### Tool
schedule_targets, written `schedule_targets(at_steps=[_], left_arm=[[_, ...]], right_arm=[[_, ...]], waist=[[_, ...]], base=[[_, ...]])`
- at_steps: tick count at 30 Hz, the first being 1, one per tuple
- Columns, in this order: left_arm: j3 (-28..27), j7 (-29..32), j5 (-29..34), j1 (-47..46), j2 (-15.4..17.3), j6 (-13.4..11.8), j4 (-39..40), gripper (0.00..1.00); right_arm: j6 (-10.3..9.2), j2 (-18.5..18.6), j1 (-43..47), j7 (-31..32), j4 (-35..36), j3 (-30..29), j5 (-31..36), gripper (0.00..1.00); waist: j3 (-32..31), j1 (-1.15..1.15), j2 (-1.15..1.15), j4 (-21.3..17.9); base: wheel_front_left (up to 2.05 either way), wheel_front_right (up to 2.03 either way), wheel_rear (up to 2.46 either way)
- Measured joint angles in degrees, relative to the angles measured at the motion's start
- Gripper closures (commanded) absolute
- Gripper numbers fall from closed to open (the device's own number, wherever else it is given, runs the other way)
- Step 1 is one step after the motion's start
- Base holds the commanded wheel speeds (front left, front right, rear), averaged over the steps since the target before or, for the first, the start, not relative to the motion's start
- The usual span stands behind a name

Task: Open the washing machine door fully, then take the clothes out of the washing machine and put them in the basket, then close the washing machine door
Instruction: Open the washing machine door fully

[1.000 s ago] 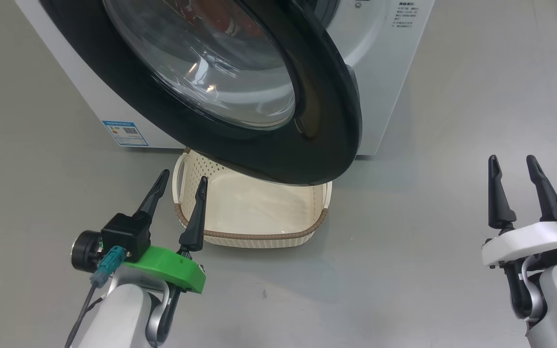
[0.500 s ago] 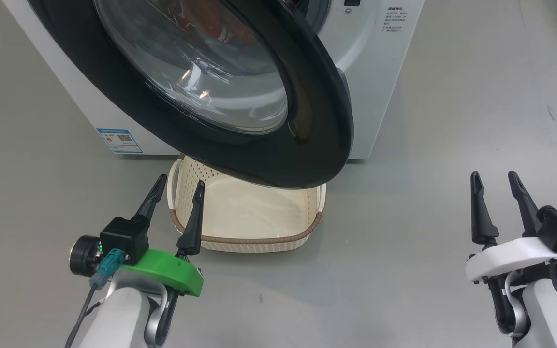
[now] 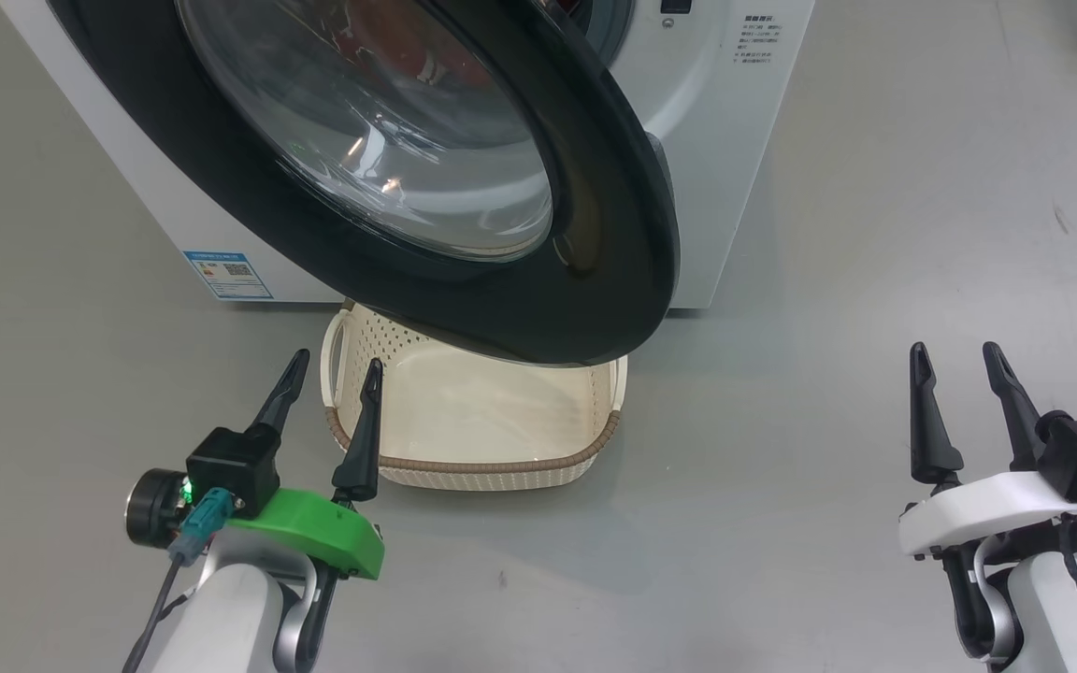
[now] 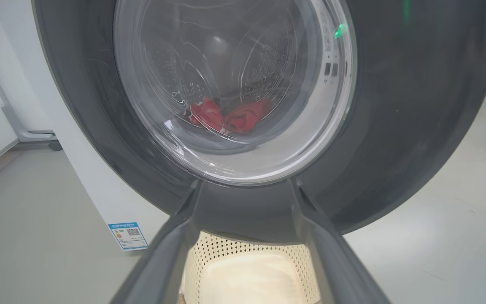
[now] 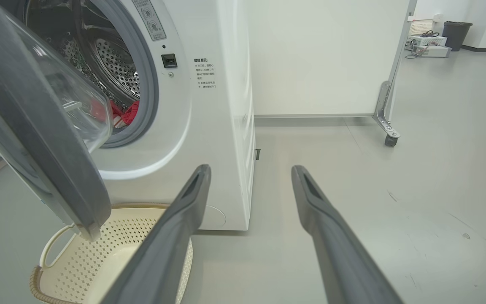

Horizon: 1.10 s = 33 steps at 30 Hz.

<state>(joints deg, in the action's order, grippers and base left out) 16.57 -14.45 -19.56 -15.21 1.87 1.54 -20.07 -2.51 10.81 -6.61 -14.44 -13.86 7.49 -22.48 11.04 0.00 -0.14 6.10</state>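
The washing machine door (image 3: 595, 280) hung ajar over the basket (image 3: 482, 465); left gripper (image 3: 337, 360) just beside it, right gripper (image 3: 954, 348) well apart, both released, empty.

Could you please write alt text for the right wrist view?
A white washing machine stands with its black door ajar and red clothes inside. A cream basket sits under the door; the right gripper is open, empty.

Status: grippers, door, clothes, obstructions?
Left gripper, right gripper both open, empty. Glossy black round door partly open; red jersey inside perforated steel drum. Cream perforated basket empty, door overhanging it.
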Motion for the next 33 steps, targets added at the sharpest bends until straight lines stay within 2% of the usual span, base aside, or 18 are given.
schedule_targets(at_steps=[9,10,11,20,27,31,33], left_arm=[[-0.93,0.0,-0.03,0.16,0.0,-0.76,-0.1,0.0],[-0.94,0.0,-0.03,0.25,0.0,-0.77,-0.12,0.0],[-0.97,0.0,-0.03,0.35,0.0,-0.82,-0.13,0.0],[-1.25,0.0,-0.03,0.76,0.0,-1.33,-0.02,0.0],[-1.26,0.0,-0.03,0.77,0.0,-1.35,0.3,0.0],[-1.33,0.0,-0.03,0.77,-0.01,-1.62,0.54,0.0],[-1.41,0.0,-0.03,0.77,0.0,-1.62,0.68,0.0]], right_arm=[[0.07,-0.25,0.48,0.0,0.25,-0.51,0.91,0.0],[0.07,-0.32,0.61,0.0,0.33,-0.56,1.0,0.36],[0.07,-0.4,0.75,0.0,0.42,-0.63,1.02,1.0],[0.97,-0.99,1.1,0.0,0.62,-0.93,1.01,1.0],[2.49,-1.05,0.99,0.0,0.68,-1.91,0.02,1.0],[4.57,-3.8,-0.57,0.0,1.36,-4.78,-7.43,1.0],[6.43,-5.92,-1.86,0.0,1.88,-7.25,-13.34,1.0]], waist=[[-0.14,0.0,0.0,0.13],[-0.15,0.0,0.0,0.15],[-0.15,0.0,0.0,0.17],[-0.17,0.0,0.0,0.24],[0.02,0.0,0.0,0.38],[0.15,0.0,0.0,0.53],[0.2,0.0,0.0,0.6]], base=[[0.0,0.0,0.0],[0.0,0.0,0.0],[0.0,0.0,0.0],[0.0,0.0,0.0],[0.0,0.0,0.0],[0.0,0.0,0.0],[0.0,0.0,0.0]])
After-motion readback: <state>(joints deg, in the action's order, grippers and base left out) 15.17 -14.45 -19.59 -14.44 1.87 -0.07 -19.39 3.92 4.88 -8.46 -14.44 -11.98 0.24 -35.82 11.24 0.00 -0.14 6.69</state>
